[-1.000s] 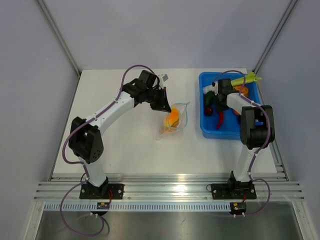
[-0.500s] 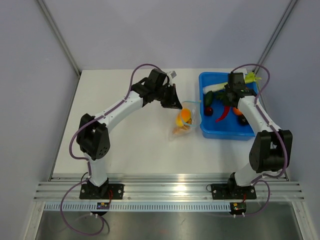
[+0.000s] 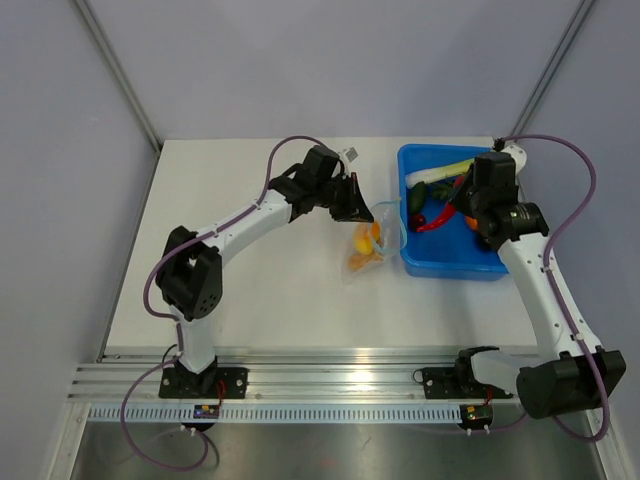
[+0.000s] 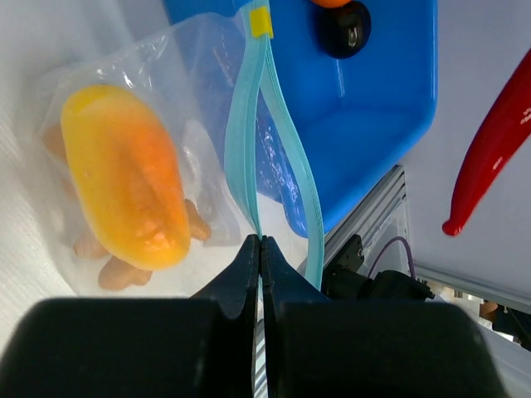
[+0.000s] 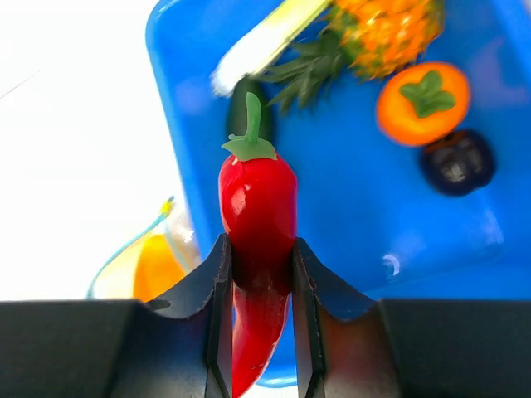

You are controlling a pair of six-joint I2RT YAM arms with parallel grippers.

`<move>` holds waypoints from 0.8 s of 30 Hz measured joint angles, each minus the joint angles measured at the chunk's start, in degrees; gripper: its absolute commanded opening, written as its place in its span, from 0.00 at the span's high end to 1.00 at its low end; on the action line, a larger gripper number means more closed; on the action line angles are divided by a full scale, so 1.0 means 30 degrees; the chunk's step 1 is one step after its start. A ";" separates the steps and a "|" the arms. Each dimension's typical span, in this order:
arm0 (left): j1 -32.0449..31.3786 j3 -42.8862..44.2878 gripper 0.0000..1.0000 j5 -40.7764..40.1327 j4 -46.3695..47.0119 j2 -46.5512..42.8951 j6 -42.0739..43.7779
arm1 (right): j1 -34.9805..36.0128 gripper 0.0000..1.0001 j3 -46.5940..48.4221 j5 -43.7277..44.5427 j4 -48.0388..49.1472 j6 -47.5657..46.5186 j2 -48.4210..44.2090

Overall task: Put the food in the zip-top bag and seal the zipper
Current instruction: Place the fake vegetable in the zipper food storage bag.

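Note:
The clear zip-top bag (image 3: 372, 243) lies just left of the blue tray, its mouth toward the tray. My left gripper (image 4: 260, 242) is shut on one lip of the blue-green zipper (image 4: 243, 141); the other lip stands apart, so the mouth gapes. Inside the bag are a yellow oblong piece (image 4: 124, 182) and a lumpy orange cluster (image 4: 108, 267). My right gripper (image 5: 259, 259) is shut on a glossy red chili (image 5: 255, 199), held in the air over the tray's left edge, close to the bag's mouth. The chili (image 3: 437, 218) hangs with its tip down.
The blue tray (image 3: 455, 268) at the right holds a leek stalk (image 5: 261, 37), a pineapple (image 5: 390, 29), a round orange fruit (image 5: 423, 101), a dark round piece (image 5: 458, 162) and a green piece (image 3: 416, 200). Grey walls enclose the table.
My right gripper has lifted the red chili out of the tray. My left gripper has drawn the bag rightward, up to the tray.

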 measured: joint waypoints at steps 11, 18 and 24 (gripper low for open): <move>-0.0102 -0.0306 1.00 0.0291 0.0306 0.0189 0.0015 | 0.6302 1.00 0.0823 0.6943 -0.2943 0.4743 0.2317; -0.0102 -0.0401 1.00 0.0503 0.0328 0.0197 0.0015 | 0.7577 1.00 0.0831 0.9559 -0.4291 0.6921 0.3847; -0.0102 -0.0401 1.00 0.0641 0.0335 0.0197 0.0015 | 0.8779 1.00 0.1290 1.0448 -0.4692 0.8204 0.4648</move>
